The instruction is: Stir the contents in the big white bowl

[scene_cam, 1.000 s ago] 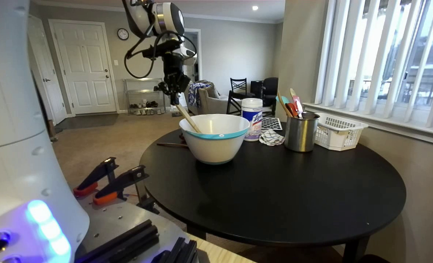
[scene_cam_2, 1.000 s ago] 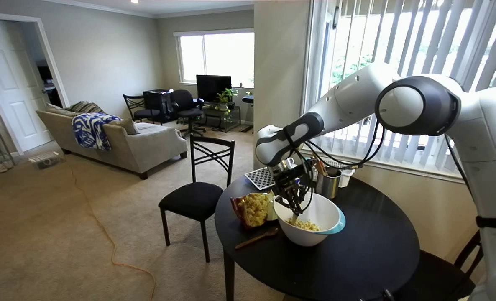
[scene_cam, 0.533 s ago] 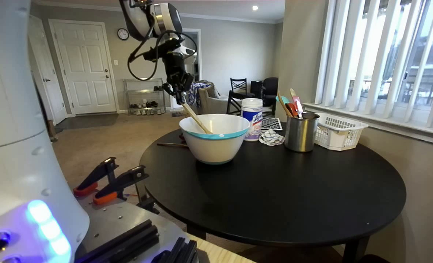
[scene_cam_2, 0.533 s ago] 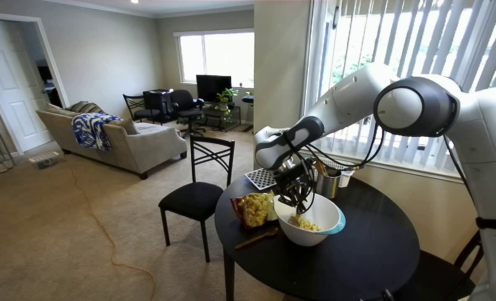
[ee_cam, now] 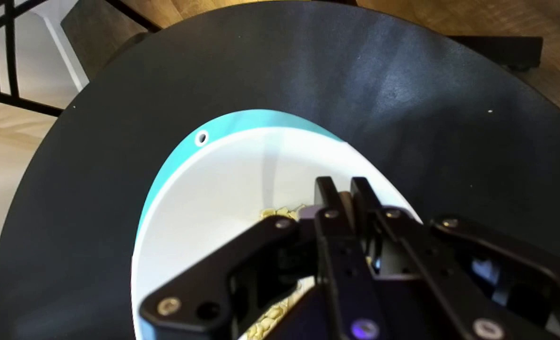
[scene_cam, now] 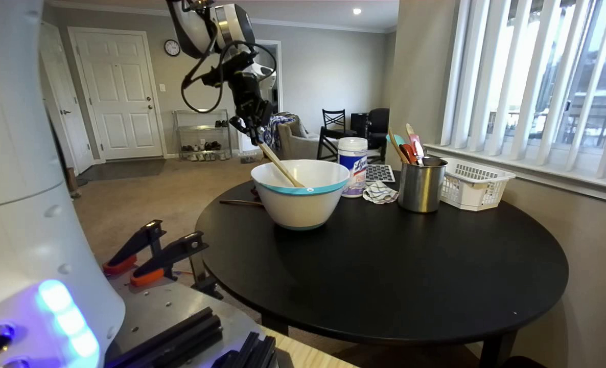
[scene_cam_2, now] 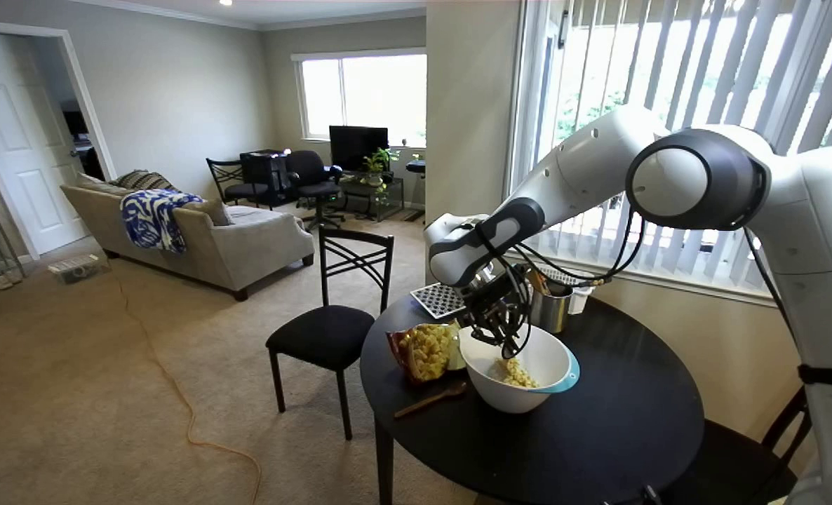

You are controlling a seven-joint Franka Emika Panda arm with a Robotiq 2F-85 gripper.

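A round black table [scene_cam: 425, 286] fills most of the wrist view; in an exterior view, 1 black chair [scene_cam_2: 325, 333] stands near its edge. The big white bowl [scene_cam: 304, 209] sits upright on the table, mouth up, its broad teal lip [ee_cam: 261, 118] pointing to the upper left of the wrist view. Over the bowl, the gripper [ee_cam: 343, 186] has its 2 fingers drawn nearly together, pinching a wooden stick [scene_cam: 282, 166], and its linkage covers part of the bowl's inside. The stick slants down and rightward in an exterior view; the bowl's wall hides its lower end.

A white slatted basket [scene_cam: 475, 193] stands behind a metal cup [scene_cam: 420, 190] of utensils, both well apart from the bowl. A red and yellow bag [scene_cam_2: 424, 351] lies just beside the bowl; whether they touch, I cannot tell. 1 brown spoon [scene_cam_2: 428, 401] lies near the bowl. Small yellow pieces [scene_cam_2: 518, 373] are heaped inside.
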